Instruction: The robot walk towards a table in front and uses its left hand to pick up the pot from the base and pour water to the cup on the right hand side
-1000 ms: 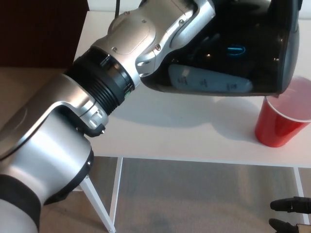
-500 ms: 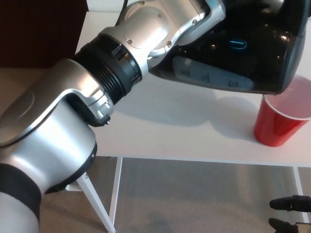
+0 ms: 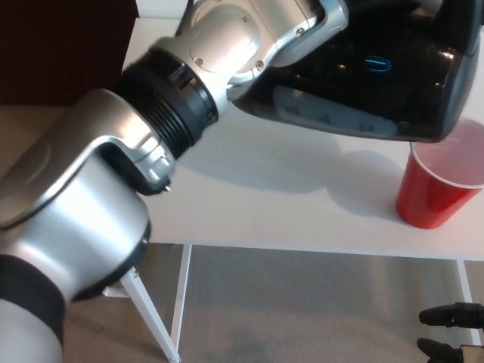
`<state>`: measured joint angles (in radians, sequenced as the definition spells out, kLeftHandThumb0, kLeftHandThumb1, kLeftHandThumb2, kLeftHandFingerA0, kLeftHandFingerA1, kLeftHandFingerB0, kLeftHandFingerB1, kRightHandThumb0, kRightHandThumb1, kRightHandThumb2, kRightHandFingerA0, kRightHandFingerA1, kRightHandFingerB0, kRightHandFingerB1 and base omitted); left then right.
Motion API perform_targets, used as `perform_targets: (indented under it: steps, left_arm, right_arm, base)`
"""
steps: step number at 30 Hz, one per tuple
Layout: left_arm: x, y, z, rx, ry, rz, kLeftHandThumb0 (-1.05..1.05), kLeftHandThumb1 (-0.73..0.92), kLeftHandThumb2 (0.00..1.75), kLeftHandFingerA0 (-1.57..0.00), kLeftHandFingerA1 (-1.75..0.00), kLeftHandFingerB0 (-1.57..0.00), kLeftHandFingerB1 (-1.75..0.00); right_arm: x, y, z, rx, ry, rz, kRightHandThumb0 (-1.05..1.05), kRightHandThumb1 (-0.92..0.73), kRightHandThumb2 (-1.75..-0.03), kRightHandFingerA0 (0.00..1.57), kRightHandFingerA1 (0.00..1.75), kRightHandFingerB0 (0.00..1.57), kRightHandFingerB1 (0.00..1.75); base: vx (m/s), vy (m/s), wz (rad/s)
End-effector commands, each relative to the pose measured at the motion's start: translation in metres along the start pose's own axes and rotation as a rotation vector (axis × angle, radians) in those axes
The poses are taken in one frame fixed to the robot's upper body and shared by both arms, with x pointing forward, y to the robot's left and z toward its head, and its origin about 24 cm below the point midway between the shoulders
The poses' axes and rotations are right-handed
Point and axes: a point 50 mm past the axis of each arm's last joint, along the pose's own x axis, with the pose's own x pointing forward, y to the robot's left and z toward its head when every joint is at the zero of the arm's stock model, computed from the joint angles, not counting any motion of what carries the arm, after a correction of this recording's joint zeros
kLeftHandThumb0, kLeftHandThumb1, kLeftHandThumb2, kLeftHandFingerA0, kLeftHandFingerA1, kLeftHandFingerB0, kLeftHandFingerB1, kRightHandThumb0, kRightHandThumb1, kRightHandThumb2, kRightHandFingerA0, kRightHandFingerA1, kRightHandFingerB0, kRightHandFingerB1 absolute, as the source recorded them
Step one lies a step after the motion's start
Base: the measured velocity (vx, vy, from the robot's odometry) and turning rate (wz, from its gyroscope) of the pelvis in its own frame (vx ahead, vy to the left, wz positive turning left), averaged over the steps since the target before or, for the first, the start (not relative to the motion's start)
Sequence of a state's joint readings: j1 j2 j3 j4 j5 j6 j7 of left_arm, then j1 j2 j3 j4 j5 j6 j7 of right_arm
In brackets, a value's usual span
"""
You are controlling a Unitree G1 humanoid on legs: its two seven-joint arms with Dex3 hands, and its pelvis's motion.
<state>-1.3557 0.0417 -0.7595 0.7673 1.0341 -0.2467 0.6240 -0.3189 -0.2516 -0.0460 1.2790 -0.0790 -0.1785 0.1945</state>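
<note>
Now the pot [image 3: 378, 76] lies nearly on its side over the table [image 3: 287, 204], long axis left-right, spout end just above the cup [image 3: 442, 185] rim; left arm carries it, grip hidden, can't tell fingers. Right hand [image 3: 451, 333] hangs low, fingers look curled w/ nothing held

The black pot [image 3: 393, 83] hangs tipped, its lip over the upright red cup [image 3: 439, 189] on the tabletop [image 3: 287, 212]; water possibly pouring.
</note>
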Motion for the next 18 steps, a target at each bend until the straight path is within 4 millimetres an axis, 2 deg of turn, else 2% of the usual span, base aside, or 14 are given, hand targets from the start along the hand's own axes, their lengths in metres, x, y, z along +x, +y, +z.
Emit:
perform_targets:
  steps: [1, 2, 3, 5, 8, 9, 10, 11, 12, 13, 14, 16, 17, 18]
  left_arm:
    - [0.010, 0.015, -0.011, -0.321, 0.318, 0.119, -0.27, 0.62, 0.65, -1.00, -1.63, -0.79, -0.81]
    - [0.010, 0.016, -0.015, -0.381, 0.375, 0.126, -0.16, 0.73, 0.63, -0.90, -1.75, -0.64, -1.34]
    - [0.009, 0.018, -0.022, -0.453, 0.481, 0.126, -0.14, 0.72, 0.60, -0.84, -1.74, -0.68, -1.34]
    - [0.001, 0.018, -0.041, -0.690, 0.742, 0.167, -0.12, 0.77, 0.62, -0.78, -1.73, -0.63, -1.49]
    - [-0.007, 0.018, -0.052, -0.848, 0.896, 0.205, -0.15, 0.81, 0.66, -0.78, -1.49, -0.70, -1.29]
    - [-0.013, 0.017, -0.060, -0.951, 1.005, 0.253, -0.15, 0.80, 0.65, -0.94, -1.25, -0.80, -1.06]
    - [-0.015, 0.017, -0.062, -0.993, 1.047, 0.272, -0.15, 0.80, 0.65, -0.94, -1.25, -0.80, -1.06]
    - [-0.028, 0.013, -0.073, -1.144, 1.153, 0.335, -0.09, 0.81, 0.68, -0.99, -1.33, -0.77, -1.00]
    - [-0.043, 0.008, -0.082, -1.263, 1.240, 0.392, -0.06, 0.72, 0.86, -0.98, -1.44, -0.74, -1.27]
    - [-0.054, 0.004, -0.087, -1.329, 1.295, 0.430, -0.06, 0.72, 0.86, -0.98, -1.44, -0.74, -1.27]
    - [-0.061, 0.001, -0.091, -1.367, 1.336, 0.445, -0.07, 0.74, 0.84, -0.93, -1.54, -0.70, -1.29]
    - [-0.068, -0.001, -0.094, -1.404, 1.373, 0.466, -0.07, 0.72, 0.85, -0.95, -1.58, -0.72, -1.22]
    - [-0.079, -0.005, -0.097, -1.426, 1.415, 0.492, -0.09, 0.76, 0.75, -0.98, -1.55, -0.75, -1.10]
    - [-0.093, -0.010, -0.100, -1.447, 1.464, 0.523, -0.09, 0.76, 0.75, -0.98, -1.55, -0.75, -1.10]
  right_arm:
    - [-0.001, -0.006, 0.000, 0.003, -0.002, -0.011, -0.61, -0.19, -0.76, 0.86, 0.77, 0.65, 0.66]
    - [-0.001, -0.006, 0.000, 0.000, -0.006, -0.008, -0.60, -0.32, -0.54, 0.93, 0.76, 0.74, 0.62]
    - [-0.001, -0.006, 0.000, 0.000, -0.006, -0.008, -0.62, -0.19, -0.77, 0.88, 0.79, 0.66, 0.67]
    - [-0.001, -0.006, -0.001, 0.008, -0.002, -0.014, -0.61, -0.19, -0.76, 0.87, 0.78, 0.68, 0.68]
    - [-0.001, -0.005, -0.001, 0.014, 0.002, -0.017, -0.60, -0.20, -0.76, 0.85, 0.78, 0.69, 0.69]
    - [-0.001, -0.005, -0.001, 0.007, 0.004, -0.017, -0.58, -0.19, -0.76, 0.85, 0.78, 0.68, 0.68]
    - [-0.001, -0.005, -0.001, 0.004, 0.005, -0.017, -0.58, -0.19, -0.76, 0.85, 0.78, 0.68, 0.68]
    - [-0.001, -0.005, -0.001, 0.002, 0.007, -0.018, -0.55, -0.30, -0.55, 0.96, 0.75, 0.76, 0.62]
    - [-0.001, -0.005, -0.002, 0.000, 0.014, -0.020, -0.62, -0.17, -0.73, 0.95, 0.78, 0.69, 0.65]
    - [-0.001, -0.005, -0.003, -0.003, 0.022, -0.022, -0.62, -0.17, -0.73, 0.95, 0.78, 0.69, 0.65]
    - [-0.001, -0.005, -0.004, -0.005, 0.027, -0.024, -0.55, -0.30, -0.53, 1.07, 0.76, 0.80, 0.61]
    - [-0.001, -0.005, -0.004, -0.008, 0.027, -0.025, -0.55, -0.29, -0.52, 1.09, 0.76, 0.80, 0.62]
    - [-0.001, -0.004, -0.004, -0.006, 0.022, -0.020, -0.57, -0.16, -0.73, 0.98, 0.81, 0.70, 0.68]
    - [-0.001, -0.004, -0.004, -0.003, 0.017, -0.015, -0.57, -0.16, -0.73, 0.98, 0.81, 0.70, 0.68]
  base:
    - [0.00, 0.000, 0.00]
    - [0.00, 0.000, 0.00]
    - [0.00, 0.000, 0.00]
    - [0.00, 0.000, 0.00]
    - [0.00, 0.000, 0.00]
    - [0.00, 0.000, 0.00]
    - [0.00, 0.000, 0.00]
    - [0.00, 0.000, 0.00]
    - [0.00, 0.000, 0.00]
    - [0.00, 0.000, 0.00]
    - [0.00, 0.000, 0.00]
    - [0.00, 0.000, 0.00]
    - [0.00, 0.000, 0.00]
    - [0.00, 0.000, 0.00]
